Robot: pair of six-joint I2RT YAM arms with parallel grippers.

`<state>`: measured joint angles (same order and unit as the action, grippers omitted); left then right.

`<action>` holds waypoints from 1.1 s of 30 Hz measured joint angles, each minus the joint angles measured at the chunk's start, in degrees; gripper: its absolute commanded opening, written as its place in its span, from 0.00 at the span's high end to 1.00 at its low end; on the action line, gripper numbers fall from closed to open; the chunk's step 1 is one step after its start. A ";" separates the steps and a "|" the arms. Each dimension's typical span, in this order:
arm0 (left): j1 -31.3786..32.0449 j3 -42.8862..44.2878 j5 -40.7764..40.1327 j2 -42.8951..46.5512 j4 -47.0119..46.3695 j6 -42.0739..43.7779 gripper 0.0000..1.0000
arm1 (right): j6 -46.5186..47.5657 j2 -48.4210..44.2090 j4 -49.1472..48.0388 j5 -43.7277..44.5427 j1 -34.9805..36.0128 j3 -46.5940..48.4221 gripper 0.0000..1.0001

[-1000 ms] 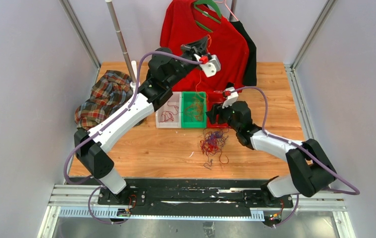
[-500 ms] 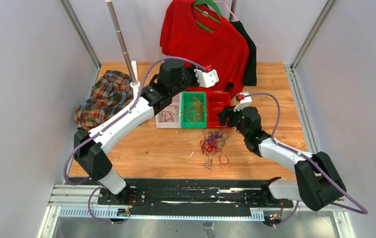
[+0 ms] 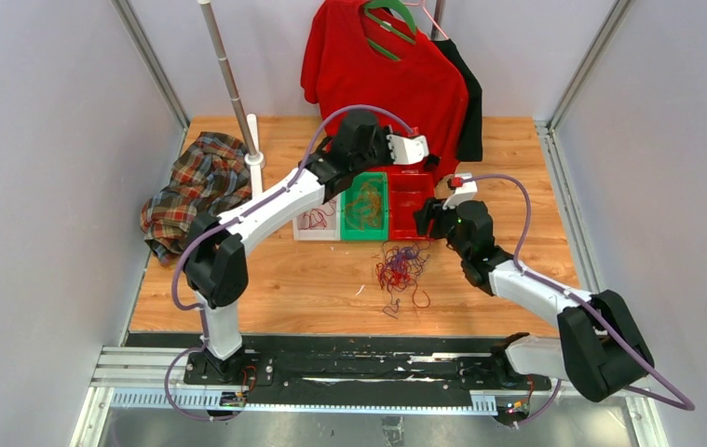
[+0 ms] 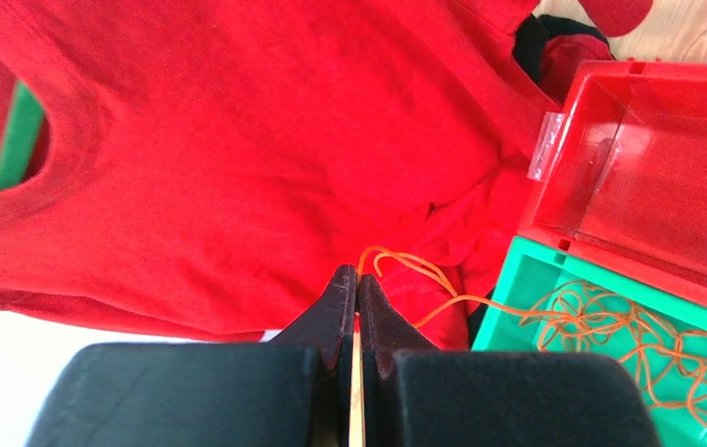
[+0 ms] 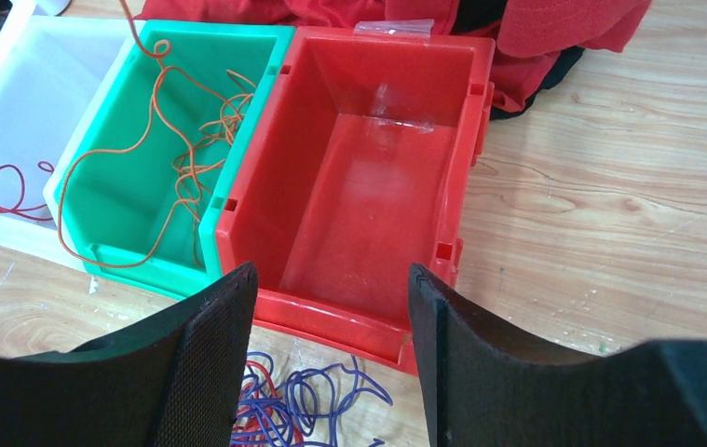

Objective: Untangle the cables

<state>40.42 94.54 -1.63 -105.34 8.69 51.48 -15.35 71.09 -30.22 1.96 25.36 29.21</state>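
Wooden tabletop (image 3: 312, 289), sorting station. Left gripper (image 4: 357, 279) pinched shut on thin orange wire (image 3: 365, 205), held over green plastic bin (image 5: 144, 265), presumably for filing by colour. Right gripper (image 5: 331, 279) spread wide, empty, facing red plastic bin (image 5: 331, 317). Tangled red-and-purple cable bundle (image 3: 402, 268) loose on tabletop just below, unsorted.

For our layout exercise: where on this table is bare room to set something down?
Bare wood lies between the plaid shirt and the cable tangle, and right of the red bin. Crowded: the white bin and green bin, by the left arm.
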 measured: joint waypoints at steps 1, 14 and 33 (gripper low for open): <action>-0.09 0.42 -0.02 -0.87 -0.07 -0.22 1.00 | 0.00 -0.07 0.22 0.07 -0.04 0.00 0.40; -0.24 -5.86 4.20 -0.90 12.24 -4.02 1.00 | 0.17 -3.02 3.50 2.43 -1.44 0.00 0.42; -0.48 -6.32 5.11 -9.07 16.48 -8.02 0.22 | -1.68 -8.92 12.76 1.29 -1.60 -1.31 0.35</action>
<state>39.94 88.23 3.49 -114.41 25.17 43.46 -17.04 62.17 -17.45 3.25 23.77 27.90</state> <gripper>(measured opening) 0.551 0.634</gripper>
